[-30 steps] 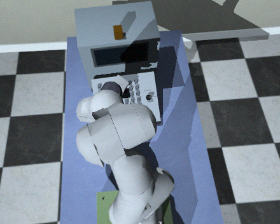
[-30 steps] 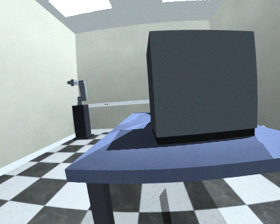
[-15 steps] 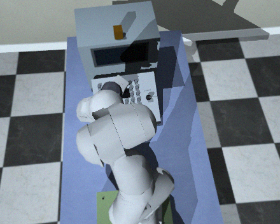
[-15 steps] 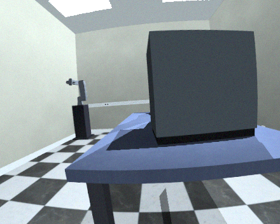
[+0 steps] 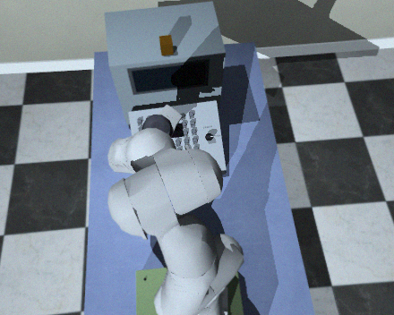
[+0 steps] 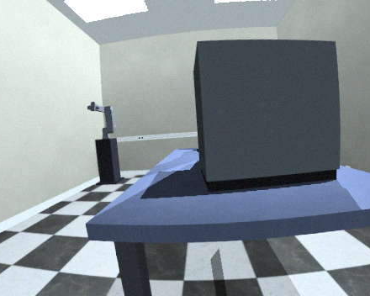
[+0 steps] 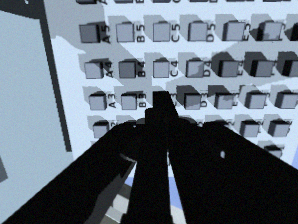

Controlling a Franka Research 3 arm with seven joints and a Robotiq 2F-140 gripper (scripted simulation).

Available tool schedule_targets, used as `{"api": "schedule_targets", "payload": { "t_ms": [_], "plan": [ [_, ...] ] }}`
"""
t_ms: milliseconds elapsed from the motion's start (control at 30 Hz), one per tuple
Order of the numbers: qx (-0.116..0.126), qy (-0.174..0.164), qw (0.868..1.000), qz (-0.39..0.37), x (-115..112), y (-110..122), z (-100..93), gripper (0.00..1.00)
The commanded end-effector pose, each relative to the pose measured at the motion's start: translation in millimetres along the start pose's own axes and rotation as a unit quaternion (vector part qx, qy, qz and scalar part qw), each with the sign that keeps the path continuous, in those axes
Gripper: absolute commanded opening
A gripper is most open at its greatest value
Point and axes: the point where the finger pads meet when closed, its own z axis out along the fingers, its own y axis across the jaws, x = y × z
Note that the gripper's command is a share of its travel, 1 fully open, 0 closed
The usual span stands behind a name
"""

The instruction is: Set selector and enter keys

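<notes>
From where I stand, the machine [image 5: 167, 45] [image 6: 267, 111] sits toward the wall-side end of the blue table [image 5: 101, 201] [image 6: 236, 229], between its two long edges. An orange block [image 5: 166, 46] rests on its top, and a dark screen [image 5: 141, 78] is set into its face. The pale key panel [image 5: 217, 157] [image 7: 65, 90] spreads out in front, on the side away from the wall-side edge. On it, the selector [image 5: 209, 137] lies toward the long edge with the big shadow; I can't tell its setting.

The white arm [image 5: 167, 188] reaches along the table from the green plate [image 5: 144, 291]. Its claw [image 7: 160, 104] is clenched, holding nothing, its dark tips over the C3 spot in the key rows, between B3 [image 7: 129, 102] and D3 [image 7: 192, 101], just below C4 [image 7: 160, 69]. Whether they touch a key, I can't tell.
</notes>
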Motion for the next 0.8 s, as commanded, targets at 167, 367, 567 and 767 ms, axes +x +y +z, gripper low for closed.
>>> {"api": "schedule_targets", "payload": {
  "t_ms": [167,367,567,767],
  "plan": [
    [-0.003,0.001,1.000,0.002,-1.2,0.7,-10.9,0.10],
    [-0.003,0.001,1.000,0.002,-1.2,0.6,-18.6,0.10],
    [-0.003,0.001,1.000,0.001,-1.2,0.7,-21.6,0.10],
    [-0.003,0.001,1.000,0.001,-1.2,0.7,-21.8,0.10]
  ]
}}
